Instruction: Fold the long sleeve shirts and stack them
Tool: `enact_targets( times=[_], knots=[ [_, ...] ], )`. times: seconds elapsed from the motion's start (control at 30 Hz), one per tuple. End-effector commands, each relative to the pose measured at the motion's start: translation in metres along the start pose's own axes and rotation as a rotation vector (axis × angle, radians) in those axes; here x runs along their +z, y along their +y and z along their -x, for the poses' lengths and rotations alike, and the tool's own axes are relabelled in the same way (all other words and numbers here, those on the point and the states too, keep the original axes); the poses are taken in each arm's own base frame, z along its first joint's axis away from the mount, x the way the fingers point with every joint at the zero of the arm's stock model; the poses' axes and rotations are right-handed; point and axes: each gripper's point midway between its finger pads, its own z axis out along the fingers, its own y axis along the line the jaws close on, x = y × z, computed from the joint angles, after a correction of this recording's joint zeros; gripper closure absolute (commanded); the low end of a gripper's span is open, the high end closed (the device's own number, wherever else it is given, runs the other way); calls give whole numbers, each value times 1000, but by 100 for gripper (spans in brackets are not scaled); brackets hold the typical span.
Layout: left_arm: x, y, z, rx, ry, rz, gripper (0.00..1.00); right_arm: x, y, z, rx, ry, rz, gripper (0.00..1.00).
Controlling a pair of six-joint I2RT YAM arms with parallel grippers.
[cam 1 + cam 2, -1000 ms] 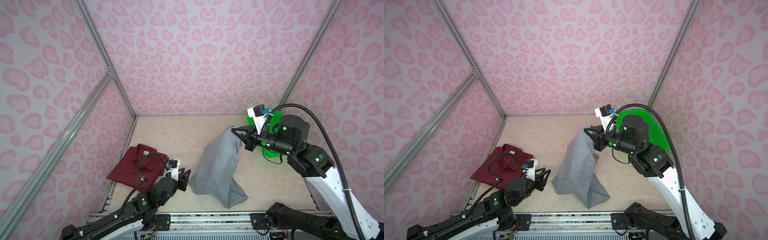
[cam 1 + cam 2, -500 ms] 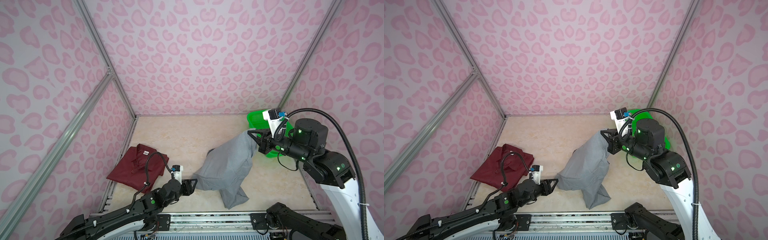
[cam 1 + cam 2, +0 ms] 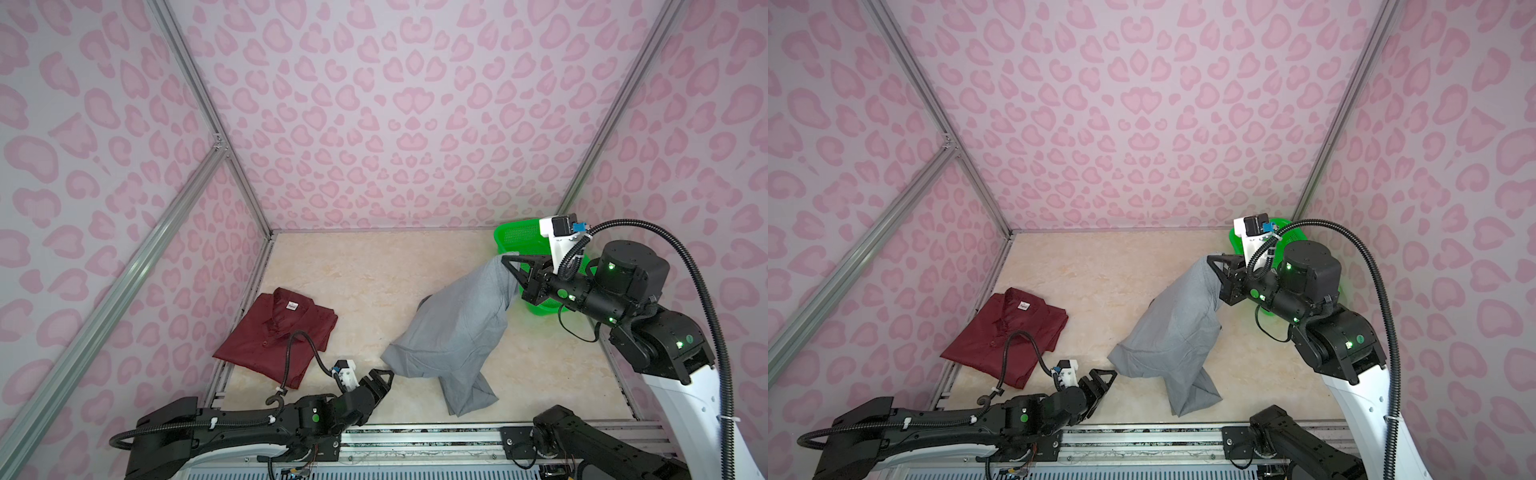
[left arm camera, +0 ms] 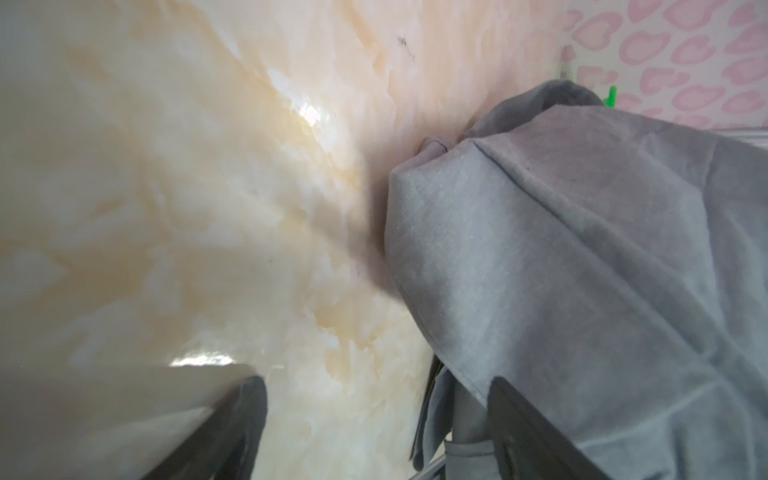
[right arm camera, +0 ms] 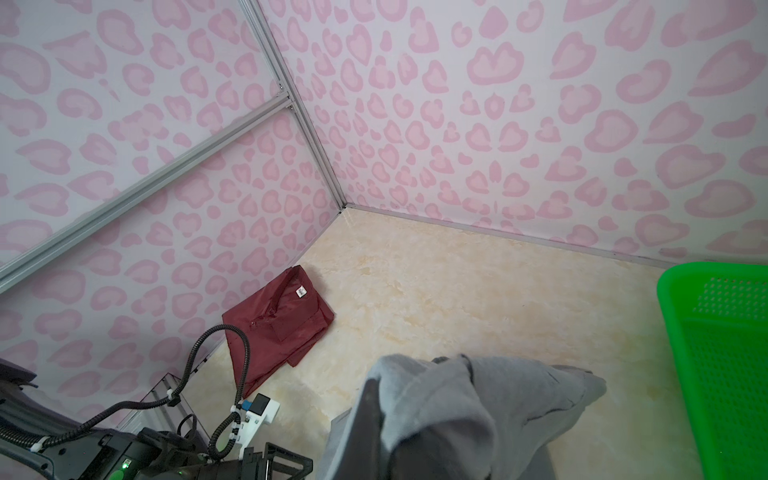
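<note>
A grey long sleeve shirt [image 3: 453, 328] [image 3: 1175, 328] hangs from my right gripper [image 3: 509, 266] [image 3: 1212, 264], which is shut on its upper end near the basket. The shirt's lower part drapes onto the floor. My left gripper [image 3: 382, 376] [image 3: 1104, 376] is low at the shirt's front left corner, jaws open. In the left wrist view the grey hem [image 4: 582, 249] lies against one finger [image 4: 515, 415], with bare floor between the jaws. The right wrist view shows bunched grey cloth [image 5: 478, 395] in the shut jaws. A folded maroon shirt [image 3: 274, 332] [image 3: 1005, 332] [image 5: 282, 332] lies flat at the left wall.
A bright green perforated basket [image 3: 515, 239] [image 3: 1235, 241] [image 5: 727, 353] stands at the back right, just behind my right gripper. Pink patterned walls close in three sides. A metal rail [image 3: 415, 432] runs along the front edge.
My right gripper carried the grey shirt's top to the right, toward the basket, stretching the cloth out. My left gripper came down to the shirt's front left corner and opened wider.
</note>
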Motion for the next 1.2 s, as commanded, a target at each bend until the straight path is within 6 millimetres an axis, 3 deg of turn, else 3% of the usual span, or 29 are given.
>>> enact_targets(
  times=[0.0,0.43,0.5,0.57,0.83,0.97,1.17],
  knots=[
    [5,-21,3,-97,-52,-49,14,-4,8,14,-1,-62,34,100],
    [30,-48,-9,-193,-77,-129,18,-18,19,19,-6,-103,81,100],
    [31,-57,-9,-181,-86,-143,21,-13,16,9,3,-82,82,100],
    [34,-62,-10,-187,-87,-156,26,-14,18,10,5,-86,91,100],
    [59,-86,-23,-221,5,-244,74,-24,27,15,9,-114,126,100],
    [67,-85,-21,-251,31,-284,96,-29,27,16,-1,-114,118,100],
    [52,-89,14,-233,-22,-330,96,-37,30,20,-1,-139,121,100]
  ],
)
